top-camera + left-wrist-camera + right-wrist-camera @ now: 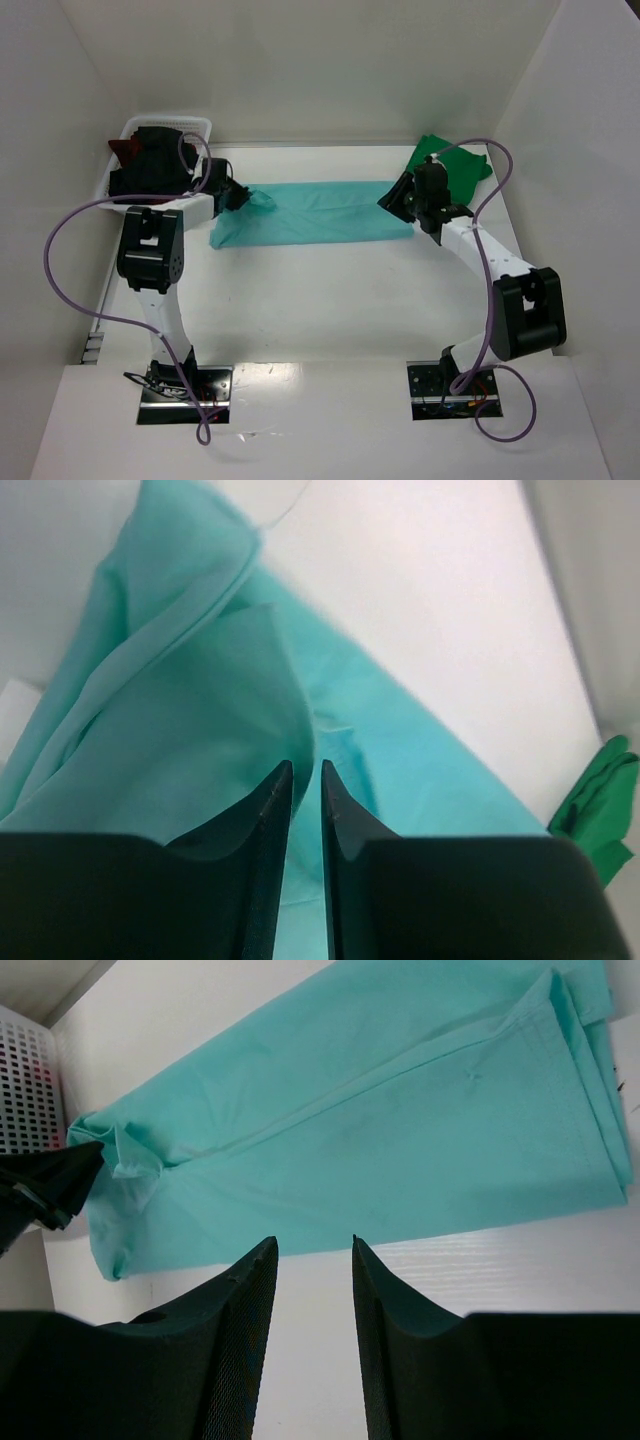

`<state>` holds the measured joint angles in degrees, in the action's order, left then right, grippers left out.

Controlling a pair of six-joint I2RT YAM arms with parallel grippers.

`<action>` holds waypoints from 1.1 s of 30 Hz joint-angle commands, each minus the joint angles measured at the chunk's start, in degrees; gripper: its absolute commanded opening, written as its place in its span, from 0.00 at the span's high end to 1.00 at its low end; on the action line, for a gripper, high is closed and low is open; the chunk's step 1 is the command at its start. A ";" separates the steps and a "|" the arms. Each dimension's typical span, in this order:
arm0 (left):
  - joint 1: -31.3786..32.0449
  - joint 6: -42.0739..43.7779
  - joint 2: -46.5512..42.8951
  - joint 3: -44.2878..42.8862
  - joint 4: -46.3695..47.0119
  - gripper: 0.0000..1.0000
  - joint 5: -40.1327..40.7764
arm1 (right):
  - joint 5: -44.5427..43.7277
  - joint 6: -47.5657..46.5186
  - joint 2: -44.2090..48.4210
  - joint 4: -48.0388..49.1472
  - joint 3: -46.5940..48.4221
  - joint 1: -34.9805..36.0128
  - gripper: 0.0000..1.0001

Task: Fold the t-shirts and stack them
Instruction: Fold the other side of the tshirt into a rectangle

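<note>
A light teal t-shirt (320, 212) lies folded into a long strip across the middle of the table. My left gripper (243, 196) is at its left end, where the cloth bunches up. In the left wrist view the fingers stand almost together on a raised fold of the teal shirt (200, 700), the left gripper (305, 765) shut on it. My right gripper (392, 198) hangs at the shirt's right end. In the right wrist view it (313, 1240) is open over bare table, just short of the teal shirt's (380, 1130) near edge. A darker green t-shirt (455, 160) lies crumpled at the back right.
A white lattice basket (170, 124) stands in the back left corner with dark red cloth (122, 150) and black cloth in it. White walls close the table on three sides. The green shirt (600, 800) shows at the left wrist view's right edge.
</note>
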<state>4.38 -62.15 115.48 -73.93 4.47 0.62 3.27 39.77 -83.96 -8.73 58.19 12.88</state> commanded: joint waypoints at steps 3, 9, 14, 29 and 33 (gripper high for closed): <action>-0.43 -0.96 2.02 -3.84 4.41 0.75 1.49 | -2.47 0.57 4.59 0.73 -1.15 -0.40 0.58; -0.43 -0.96 5.45 -7.09 5.55 0.75 -0.35 | -3.00 1.10 5.13 0.73 -1.15 -0.40 0.58; -0.43 -0.43 7.21 -7.72 8.36 0.71 -1.76 | -3.00 1.10 6.97 0.21 -1.77 -0.40 0.57; -3.68 9.85 -4.20 -8.51 8.99 0.22 -8.09 | -3.00 1.10 12.59 -1.38 -3.35 -0.93 0.57; -3.68 15.11 -9.30 -4.92 4.77 0.24 -8.09 | -3.00 1.10 13.12 -0.24 -4.67 -0.93 0.55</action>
<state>0.36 -53.15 111.81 -79.77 10.11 -5.93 1.65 40.73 -72.71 -10.31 54.59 12.43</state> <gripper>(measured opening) 0.764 0.445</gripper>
